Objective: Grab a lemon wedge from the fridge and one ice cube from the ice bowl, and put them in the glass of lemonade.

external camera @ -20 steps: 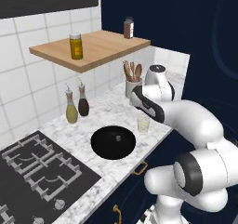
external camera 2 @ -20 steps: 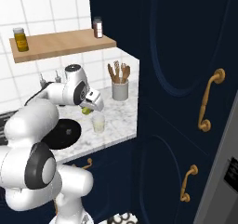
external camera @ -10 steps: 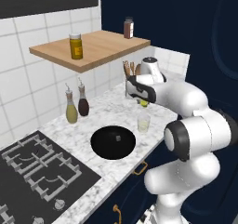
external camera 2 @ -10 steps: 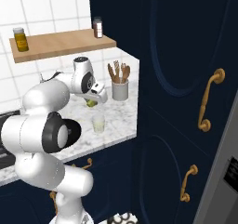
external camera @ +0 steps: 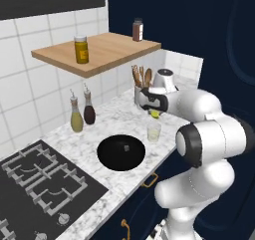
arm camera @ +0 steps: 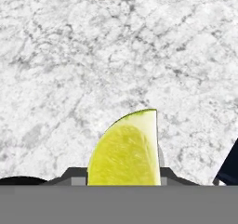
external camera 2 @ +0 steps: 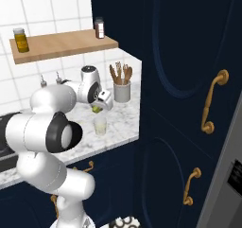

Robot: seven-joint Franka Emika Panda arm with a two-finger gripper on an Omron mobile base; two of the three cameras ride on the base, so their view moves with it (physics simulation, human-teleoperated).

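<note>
My gripper (external camera: 156,113) is shut on the lemon wedge (external camera: 156,115), a small yellow-green piece held just above the marble counter. In the hand view the lemon wedge (arm camera: 125,151) sits between the fingertips, cut face toward the camera. The glass of lemonade (external camera: 154,132) stands on the counter just in front of and below the wedge; from the right side the wedge (external camera 2: 97,109) hangs slightly behind the glass (external camera 2: 99,125). The black ice bowl (external camera: 121,152) lies to the left of the glass, with a small cube in it. The grey fridge (external camera 2: 218,184) shows at the far right edge.
A utensil holder (external camera: 140,93) with wooden tools stands right behind the hand. Two spouted bottles (external camera: 82,115) stand by the tiled wall, under a wooden shelf (external camera: 99,50) holding jars. The stove top (external camera: 40,181) lies at the left. The counter ends at the navy cabinet (external camera 2: 189,80).
The arm's elbow and forearm have swung round while the hand kept the wedge near the utensil holder. The wedge has come down a little toward the glass.
</note>
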